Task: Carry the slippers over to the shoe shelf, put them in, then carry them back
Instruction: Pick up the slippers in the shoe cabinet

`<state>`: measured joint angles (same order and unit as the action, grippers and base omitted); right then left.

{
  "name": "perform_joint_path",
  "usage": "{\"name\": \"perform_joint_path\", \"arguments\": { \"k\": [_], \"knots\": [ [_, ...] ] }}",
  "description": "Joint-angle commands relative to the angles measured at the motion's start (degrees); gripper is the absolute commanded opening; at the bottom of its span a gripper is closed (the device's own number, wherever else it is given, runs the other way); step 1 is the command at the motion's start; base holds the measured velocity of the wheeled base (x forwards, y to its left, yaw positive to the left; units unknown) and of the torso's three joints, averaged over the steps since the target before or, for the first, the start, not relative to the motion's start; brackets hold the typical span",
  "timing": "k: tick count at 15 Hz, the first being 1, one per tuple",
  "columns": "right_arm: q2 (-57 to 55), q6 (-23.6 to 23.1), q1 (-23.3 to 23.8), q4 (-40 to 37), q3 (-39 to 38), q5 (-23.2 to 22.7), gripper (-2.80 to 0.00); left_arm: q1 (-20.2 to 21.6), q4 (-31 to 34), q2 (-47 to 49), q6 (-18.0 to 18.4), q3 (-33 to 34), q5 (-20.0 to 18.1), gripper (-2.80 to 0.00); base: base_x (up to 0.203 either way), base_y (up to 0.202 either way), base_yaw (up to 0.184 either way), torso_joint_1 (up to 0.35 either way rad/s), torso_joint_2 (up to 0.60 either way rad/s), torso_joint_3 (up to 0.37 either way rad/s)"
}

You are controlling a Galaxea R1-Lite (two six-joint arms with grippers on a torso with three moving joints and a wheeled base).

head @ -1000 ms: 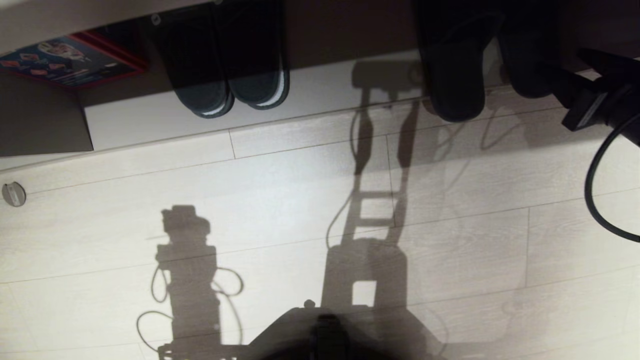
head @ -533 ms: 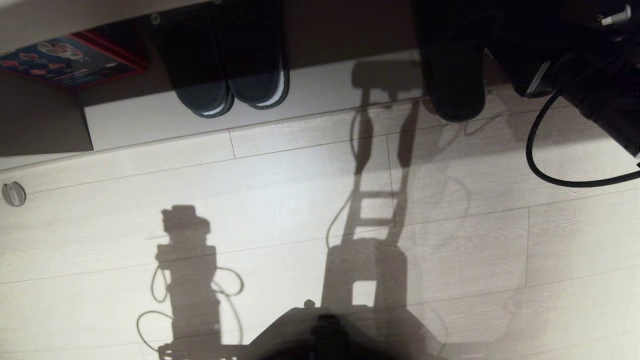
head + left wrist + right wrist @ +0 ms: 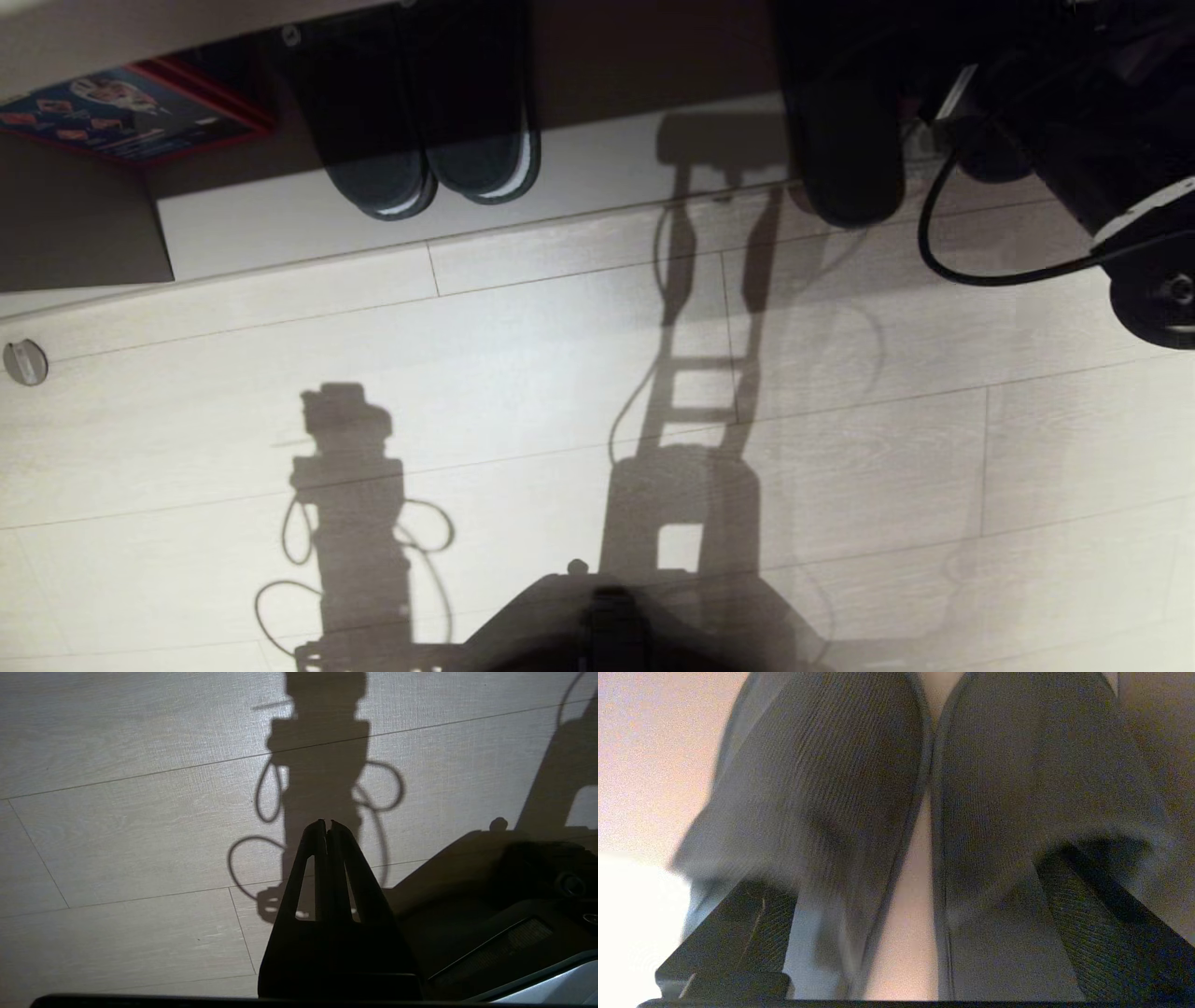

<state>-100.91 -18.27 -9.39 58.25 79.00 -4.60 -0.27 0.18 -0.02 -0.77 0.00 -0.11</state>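
Your inventory, largest item first.

Floor [image 3: 560,373]: pale wood-grain planks, crossed by the robot's shadows.

Shoe shelf [image 3: 597,159]: low cubby along the far edge of the head view, pale base board, dark interior.

Right arm [image 3: 1102,159]: dark, reaching into the shelf at the far right, a black cable looping under it.

Slippers [image 3: 924,788]: grey-blue pair with ribbed fabric and wide toe bands, lying side by side and nearly touching, on the shelf's right part; in the head view one heel [image 3: 850,159] overhangs the shelf edge.

Black pair with white sole edges [image 3: 434,121]: on the shelf, well to the left of your slippers.

Right gripper [image 3: 924,933]: fingers [image 3: 733,933] spread wide, one reaching under each toe band of the pair; you cannot tell if they touch it.

Left gripper [image 3: 328,826]: fingers pressed together, empty, hanging over bare floor.
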Motion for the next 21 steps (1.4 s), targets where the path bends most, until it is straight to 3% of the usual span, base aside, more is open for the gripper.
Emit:
{"name": "perform_joint_path", "arguments": {
  "k": [1,7,8,15,18,21],
  "knots": [
    [-4.75,-0.14,-0.18,0.55,4.08,-0.01,0.00,0.00,0.00,0.02,-0.02,0.09,0.02,-2.80,0.000,0.000,0.000,0.000,0.00,0.000],
    [-15.48,0.32,-0.36,0.43,21.55,-0.16,0.00,0.00,0.00,0.02,-0.02,0.09,0.02,-2.80,0.000,0.000,0.000,0.000,0.00,0.000],
    [-16.97,0.49,-0.37,0.45,23.76,-0.27,-2.80,0.00,0.00,0.02,-0.02,0.09,0.02,-2.80,0.000,0.000,0.000,0.000,0.00,0.000],
    [-14.13,1.66,-1.52,0.25,23.58,0.08,-2.80,0.00,0.00,0.02,-0.02,0.09,0.02,-2.80,0.000,0.000,0.000,0.000,0.00,0.000],
    [-5.31,1.66,-2.42,-0.37,13.10,0.30,-2.80,0.00,0.00,0.02,-0.02,0.09,0.02,-2.80,0.000,0.000,0.000,0.000,0.00,0.000],
    [5.69,1.64,-2.85,-2.19,-3.28,0.75,-2.80,0.00,0.00,0.02,-0.02,0.09,0.02,-2.80,0.000,0.000,0.000,0.000,0.00,0.000]
  ]
}}
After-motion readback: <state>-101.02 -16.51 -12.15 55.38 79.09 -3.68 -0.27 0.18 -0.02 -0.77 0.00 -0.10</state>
